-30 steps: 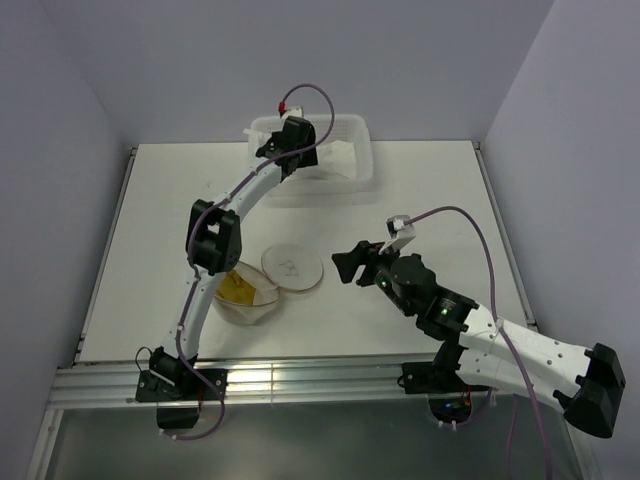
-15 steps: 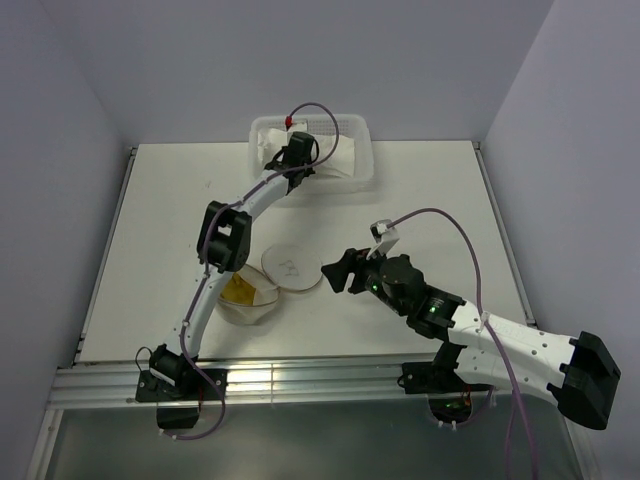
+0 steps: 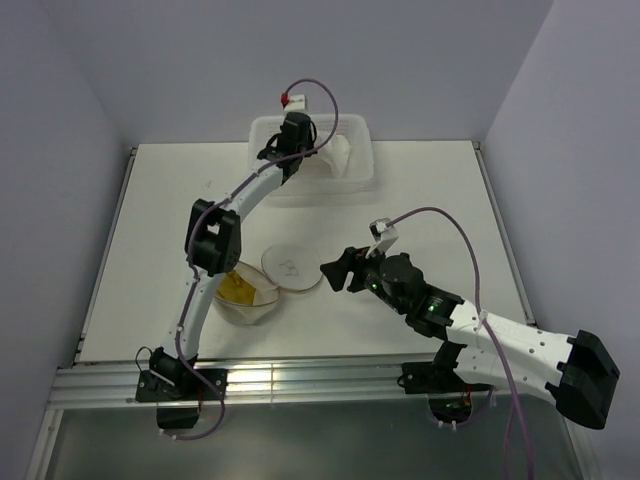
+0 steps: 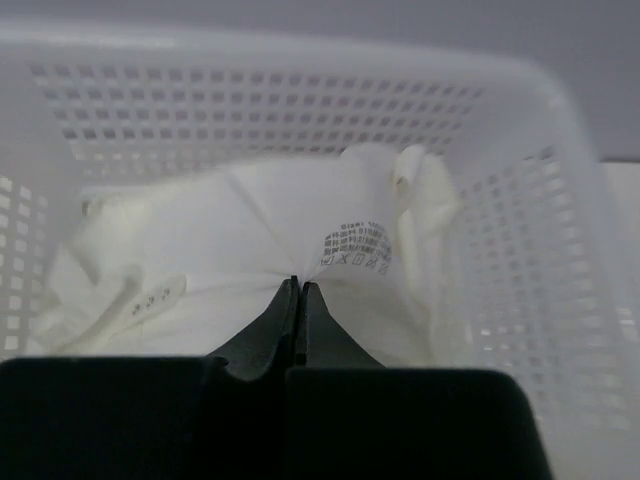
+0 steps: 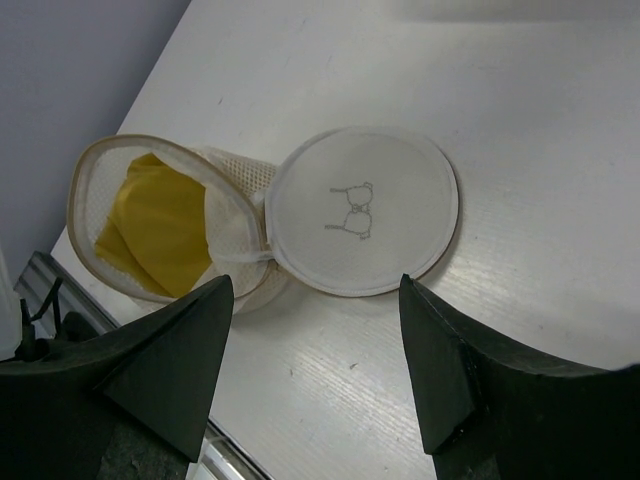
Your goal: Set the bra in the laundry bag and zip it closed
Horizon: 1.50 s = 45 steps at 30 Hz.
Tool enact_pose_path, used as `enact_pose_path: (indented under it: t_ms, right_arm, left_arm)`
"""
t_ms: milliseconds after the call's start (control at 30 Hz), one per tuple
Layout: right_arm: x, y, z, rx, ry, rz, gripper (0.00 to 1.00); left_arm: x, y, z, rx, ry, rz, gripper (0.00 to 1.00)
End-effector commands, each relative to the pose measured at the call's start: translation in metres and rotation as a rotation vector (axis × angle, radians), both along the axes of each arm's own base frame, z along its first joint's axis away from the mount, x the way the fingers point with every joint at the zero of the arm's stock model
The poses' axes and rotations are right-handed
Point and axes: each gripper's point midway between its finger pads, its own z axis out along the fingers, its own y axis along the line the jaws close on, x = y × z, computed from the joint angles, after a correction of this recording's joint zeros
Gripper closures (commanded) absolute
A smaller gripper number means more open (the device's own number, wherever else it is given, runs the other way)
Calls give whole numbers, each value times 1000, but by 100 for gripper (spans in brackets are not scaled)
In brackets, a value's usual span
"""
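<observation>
The white worktop (image 3: 430, 180) carries a perforated white plastic basket (image 3: 355, 135) at its 12 o'clock edge. A crumpled white cloth (image 4: 200, 230) with a printed label fills the basket. The laundry bag (image 3: 250, 300) lies open at about 7 o'clock from the worktop's centre. Its flat round lid (image 3: 292, 267) is flipped out flat at the bag's 2 o'clock, joined to the bag at the rim. The mustard-yellow bra (image 5: 150, 220) sits inside the bag. The left end effector (image 4: 299, 290) reaches into the basket, its fingers pressed together and pinching a pucker of the white cloth. The right end effector (image 5: 310, 290) hovers spread and empty at the lid's 3 o'clock.
</observation>
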Motion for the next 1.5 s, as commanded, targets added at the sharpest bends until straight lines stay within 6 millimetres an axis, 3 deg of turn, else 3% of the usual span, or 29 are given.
enact_pose_path:
  t_ms: [0, 233, 267, 333, 367, 400, 433, 467, 500, 533, 600, 733, 867, 900, 933, 967, 1000, 1033, 1100, 1133, 1200, 1233, 1267, 1300, 1333, 1367, 1400, 1433, 1467]
  right_arm:
    - [4, -5, 19, 42, -55, -23, 26]
    - [7, -22, 41, 70, -98, -95, 26]
    - [7, -25, 49, 85, -111, -104, 26]
    - [6, -34, 67, 119, -139, -137, 26]
    - [6, -39, 80, 140, -162, -151, 26]
    - [3, -47, 94, 165, -188, -166, 26]
    - [2, -52, 103, 179, -204, -178, 26]
    - [2, -62, 117, 201, -231, -213, 26]
    - [-4, -73, 133, 244, -262, -231, 26]
    - [-6, -82, 142, 265, -281, -251, 26]
    - [-15, -108, 163, 325, -328, -307, 27]
    - [-28, -136, 174, 368, -352, -348, 30]
    - [-29, -147, 145, 327, -278, -399, 31]
    - [-30, -147, 133, 303, -255, -396, 31]
    - [-31, -146, 125, 296, -237, -392, 31]
    - [-30, -142, 108, 288, -204, -385, 32]
    - [-31, -140, 97, 277, -184, -375, 32]
    - [-30, -135, 77, 248, -152, -367, 32]
    - [-29, -131, 56, 227, -98, -373, 33]
    - [-27, -126, 44, 205, -76, -368, 33]
    - [-22, -120, 27, 142, -41, -375, 33]
    - [-19, -119, 22, 113, -31, -381, 33]
    - [-16, -119, 21, 74, -35, -389, 34]
    - [-11, -116, 10, 9, -16, -392, 40]
    - [-8, -115, 12, -34, -25, -390, 44]
    - [-4, -112, -1, -112, 2, -386, 49]
    - [0, -110, 1, -136, 7, -388, 68]
    - [3, -109, -3, -176, 19, -383, 73]
    - [7, -104, -17, -239, 58, -363, 75]
  left_arm:
    - [-22, -21, 171, -158, -273, -88, 100]
    - [-81, -47, 252, -225, -362, -219, 100]
    - [-100, -56, 269, -225, -386, -251, 100]
    - [-127, -72, 279, -220, -393, -299, 100]
    - [-146, -71, 304, -244, -426, -321, 100]
    - [-159, -75, 311, -263, -432, -348, 100]
    - [-171, -82, 302, -266, -409, -378, 100]
    - [-198, -92, 317, -303, -421, -435, 100]
    - [-209, -98, 319, -317, -419, -462, 100]
    - [-228, -114, 305, -319, -384, -512, 100]
    - [-255, -128, 303, -345, -359, -589, 100]
    - [-299, -157, 266, -365, -277, -678, 100]
    - [-347, -184, 173, -353, -106, -794, 100]
    - [-353, -185, 158, -337, -76, -802, 94]
    - [-358, -181, 128, -299, -24, -795, 88]
    - [-366, -177, 125, -299, -20, -791, 79]
    - [-370, -172, 123, -301, -20, -787, 58]
    - [-371, -159, 106, -282, -1, -749, 49]
    - [-374, -141, 128, -310, -49, -716, 34]
    - [-373, -129, 126, -298, -53, -679, 32]
    - [-376, -109, 146, -314, -84, -635, 33]
    - [-378, -99, 140, -305, -77, -611, 34]
    - [-380, -85, 154, -330, -101, -573, 35]
    - [-383, -75, 141, -317, -82, -558, 37]
    - [-389, -64, 152, -353, -96, -543, 38]
    - [-391, -54, 149, -356, -91, -518, 39]
    - [-397, -44, 128, -339, -62, -503, 40]
    - [-403, -29, 141, -387, -88, -483, 41]
    - [-408, -21, 137, -400, -87, -474, 43]
